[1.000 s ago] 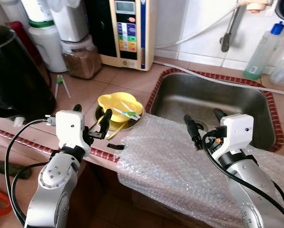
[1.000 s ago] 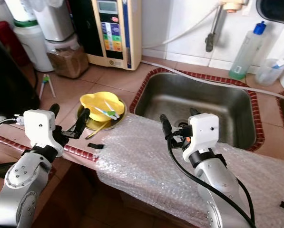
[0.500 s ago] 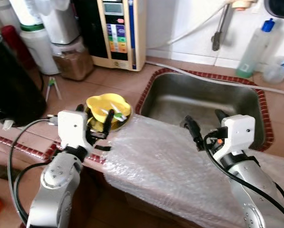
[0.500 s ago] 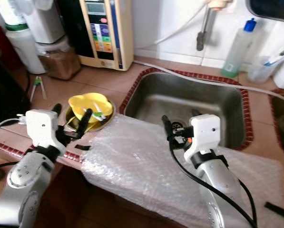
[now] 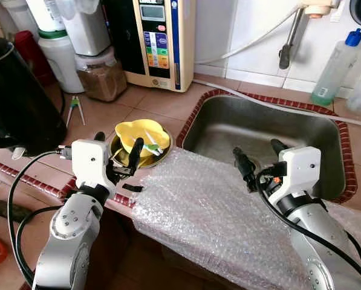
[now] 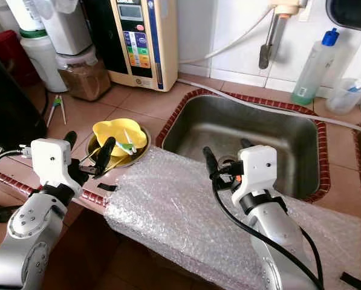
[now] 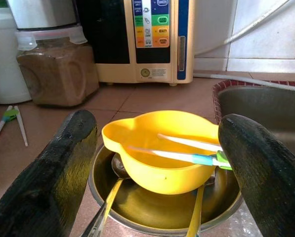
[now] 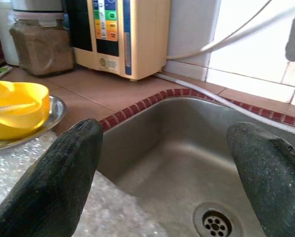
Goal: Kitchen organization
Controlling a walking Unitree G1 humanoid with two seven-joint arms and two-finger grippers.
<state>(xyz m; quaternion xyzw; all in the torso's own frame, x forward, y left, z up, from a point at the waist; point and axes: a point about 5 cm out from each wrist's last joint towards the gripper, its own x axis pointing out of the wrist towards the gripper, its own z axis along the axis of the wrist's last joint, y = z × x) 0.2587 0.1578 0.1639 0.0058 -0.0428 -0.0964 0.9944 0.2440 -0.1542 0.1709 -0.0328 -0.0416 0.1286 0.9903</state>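
Observation:
A yellow bowl (image 5: 141, 133) holding white chopsticks with green ends (image 5: 151, 147) rests in a shallow metal dish (image 7: 157, 219) on the tiled counter, left of the steel sink (image 5: 271, 130). My left gripper (image 5: 117, 147) is open just in front of the bowl, its fingers (image 7: 63, 168) on either side of the bowl but apart from it. My right gripper (image 5: 259, 158) is open and empty, hovering over the bubble wrap (image 5: 210, 211) at the sink's near rim. The drain (image 8: 215, 223) lies ahead of it.
A black kettle (image 5: 17, 96) stands at the left. A jar of brown powder (image 5: 103, 75), a water purifier (image 5: 162, 36) and white containers line the back. A soap bottle (image 5: 334, 66) and tap (image 5: 287, 48) stand behind the sink. Green-tipped chopsticks (image 5: 75, 110) lie on the counter.
The whole picture has swung and shifted back, so the camera moved. Both grippers keep the same open pose; the left one sits slightly nearer the yellow bowl.

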